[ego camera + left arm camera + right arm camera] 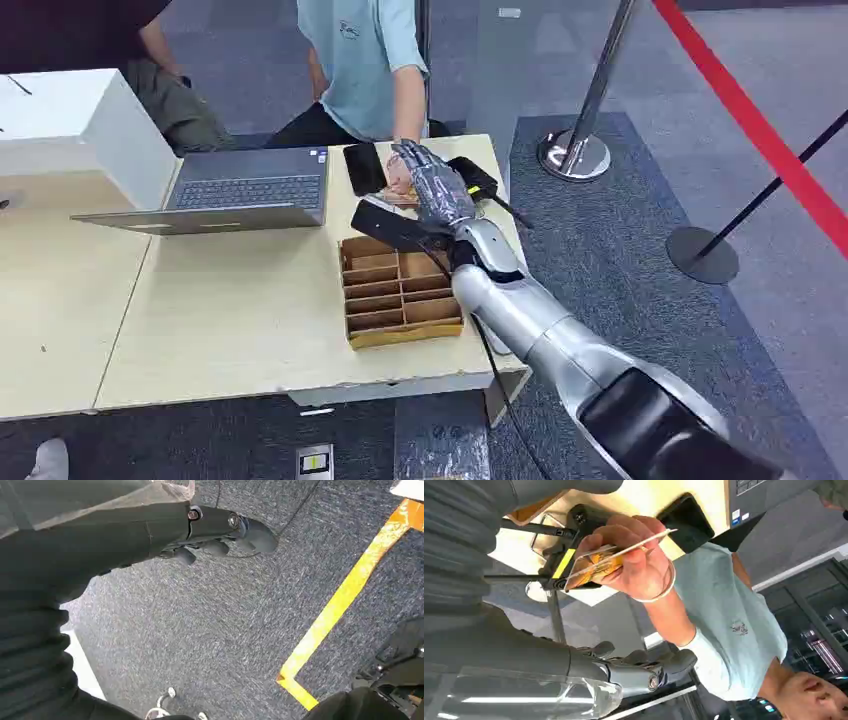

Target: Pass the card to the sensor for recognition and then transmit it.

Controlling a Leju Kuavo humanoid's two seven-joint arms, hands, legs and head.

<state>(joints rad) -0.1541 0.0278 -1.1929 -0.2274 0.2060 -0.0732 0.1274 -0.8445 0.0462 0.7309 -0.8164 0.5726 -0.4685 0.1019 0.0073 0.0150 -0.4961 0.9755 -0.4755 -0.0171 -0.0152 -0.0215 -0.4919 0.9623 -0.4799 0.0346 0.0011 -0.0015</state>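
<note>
A person's hand (pixel 634 555) pinches the card (pixel 616 555), which has a pale edge and an orange print. My right hand (pixel 435 185) reaches over the table's far side, close beside that hand (pixel 399 178). Its dark fingers (pixel 644 661) are spread apart from the card and hold nothing. The black sensor (pixel 472 177) with a yellow stripe (pixel 564 562) lies just beyond my hand on the table. My left hand (pixel 220 535) hangs over the grey carpet, with nothing in it.
A cardboard divider tray (pixel 400 295) sits under my right forearm. A dark phone (pixel 363 168) and a laptop (pixel 245 190) lie left of the sensor, and a white box (pixel 70 120) stands at the far left. The person in a light blue shirt (pixel 360 50) sits behind the table. Barrier posts (pixel 575 150) stand on the right.
</note>
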